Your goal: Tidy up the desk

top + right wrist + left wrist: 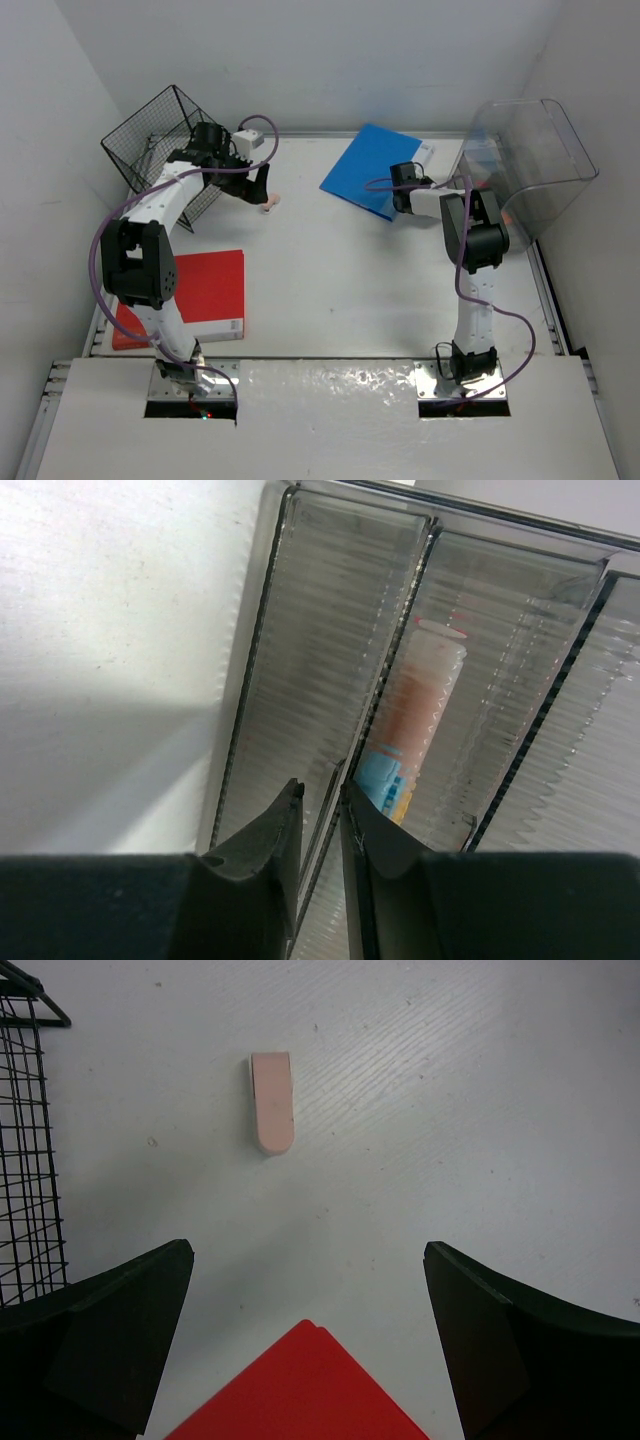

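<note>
Spanning the top view, the desk (330,260) is flat matt white, grey-railed, boxed in by pale walls. Left gripper (308,1252) spread wide above a rounded pink eraser (272,1102), black wire basket (25,1140) beside. Right gripper (320,788) narrow at a divider of the ribbed clear organizer (320,650); whether it grips cannot be told. Only the right wrist view shows a tube (425,710) inside
</note>
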You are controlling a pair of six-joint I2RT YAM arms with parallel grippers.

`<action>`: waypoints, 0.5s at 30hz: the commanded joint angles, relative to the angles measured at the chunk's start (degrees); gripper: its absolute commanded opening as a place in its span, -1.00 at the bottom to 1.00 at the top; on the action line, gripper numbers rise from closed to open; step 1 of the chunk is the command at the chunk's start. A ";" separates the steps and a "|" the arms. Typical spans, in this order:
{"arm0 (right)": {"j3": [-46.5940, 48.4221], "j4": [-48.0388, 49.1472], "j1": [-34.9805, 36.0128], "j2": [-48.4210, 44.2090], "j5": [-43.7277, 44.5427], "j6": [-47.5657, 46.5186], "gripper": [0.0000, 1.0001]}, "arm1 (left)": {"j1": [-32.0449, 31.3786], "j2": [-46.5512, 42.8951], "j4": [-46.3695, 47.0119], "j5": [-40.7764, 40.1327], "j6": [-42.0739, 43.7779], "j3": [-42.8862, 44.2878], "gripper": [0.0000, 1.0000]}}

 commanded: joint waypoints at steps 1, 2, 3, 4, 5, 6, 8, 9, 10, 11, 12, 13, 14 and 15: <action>0.06 2.18 -1.20 -0.35 2.24 -0.45 -0.61 | 0.20 -0.43 0.12 0.69 1.21 2.40 0.98; -0.02 2.27 -1.20 -0.27 2.33 -0.36 -0.62 | 0.20 -0.44 0.12 0.69 1.30 2.31 0.98; -0.11 2.27 -1.29 -0.09 2.33 -0.36 -0.66 | 0.20 -0.44 0.12 0.60 1.21 2.31 0.98; -0.11 2.27 -1.38 0.08 2.42 -0.27 -0.68 | 0.20 -0.35 0.12 0.60 1.21 2.31 0.98; -0.29 2.27 -1.29 0.09 2.42 -0.27 -0.71 | 0.20 -0.35 0.12 0.60 1.13 2.31 0.98; -0.46 2.27 -1.29 0.17 2.42 -0.27 -0.82 | 0.20 -0.26 0.12 0.69 1.21 2.31 0.98; -0.46 2.01 -1.38 0.09 2.24 0.51 -0.95 | 0.20 -0.26 0.21 0.69 1.13 2.31 0.98; -0.46 1.57 -1.29 0.00 2.24 1.30 -1.00 | 0.20 -0.17 0.12 0.69 1.04 2.40 0.98; -0.46 1.39 -1.38 0.00 2.24 1.57 -1.00 | 0.20 0.00 0.12 0.69 1.04 2.49 0.98; -0.55 1.30 -1.38 0.00 2.24 1.75 -1.00 | 0.20 -0.08 0.12 0.69 1.13 2.40 0.98; -0.55 0.78 -1.38 0.09 2.33 2.10 -1.00 | 0.20 0.00 0.12 0.69 1.13 2.40 0.98; -0.55 0.34 -1.29 0.00 2.33 3.32 -1.00 | 0.20 0.09 0.03 0.69 1.13 2.23 0.98; -0.73 -0.19 -0.94 -0.18 2.24 4.03 -1.00 | 0.20 0.18 0.03 0.60 1.13 2.22 0.98; -0.90 -0.80 -0.85 -0.35 2.15 5.51 -1.00 | 0.20 0.27 -0.14 0.60 1.13 2.14 0.98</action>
